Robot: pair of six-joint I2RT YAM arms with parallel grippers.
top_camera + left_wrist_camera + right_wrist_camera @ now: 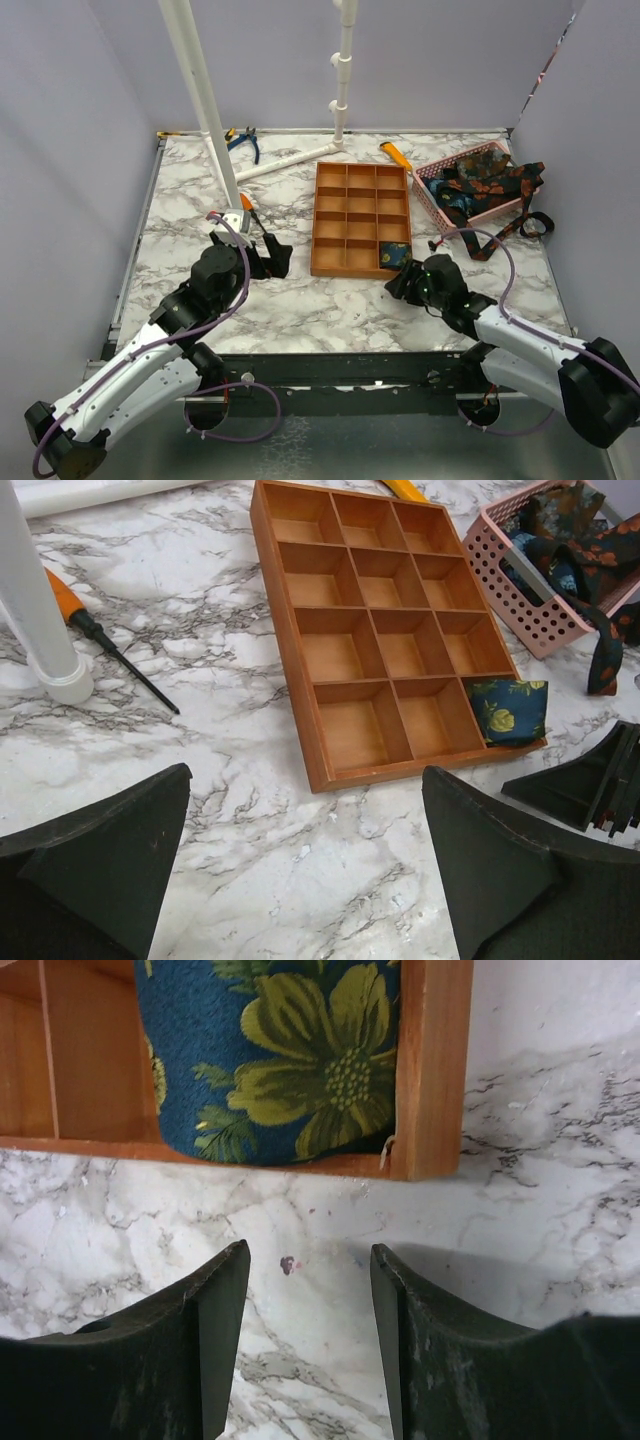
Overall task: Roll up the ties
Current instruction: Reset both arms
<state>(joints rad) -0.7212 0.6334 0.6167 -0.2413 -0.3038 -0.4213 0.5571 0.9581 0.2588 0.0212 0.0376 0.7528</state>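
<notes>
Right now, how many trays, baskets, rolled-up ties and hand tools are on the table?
Trays: 1, the orange tray
Baskets: 1, the pink basket
Rolled-up ties: 1, the blue flowered tie
Hand tools: at least 4, the screwdriver, the pliers, two yellow-handled tools
Total: at least 7

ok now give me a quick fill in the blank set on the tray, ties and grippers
The rolled tie sits in the tray's near-____ corner compartment.
The tray has ____ compartments in all.
The other ties lie loose in a basket coloured ____.
The left gripper and right gripper both stand ____, holding nothing.
Missing words: right; twelve; pink; open.
</notes>
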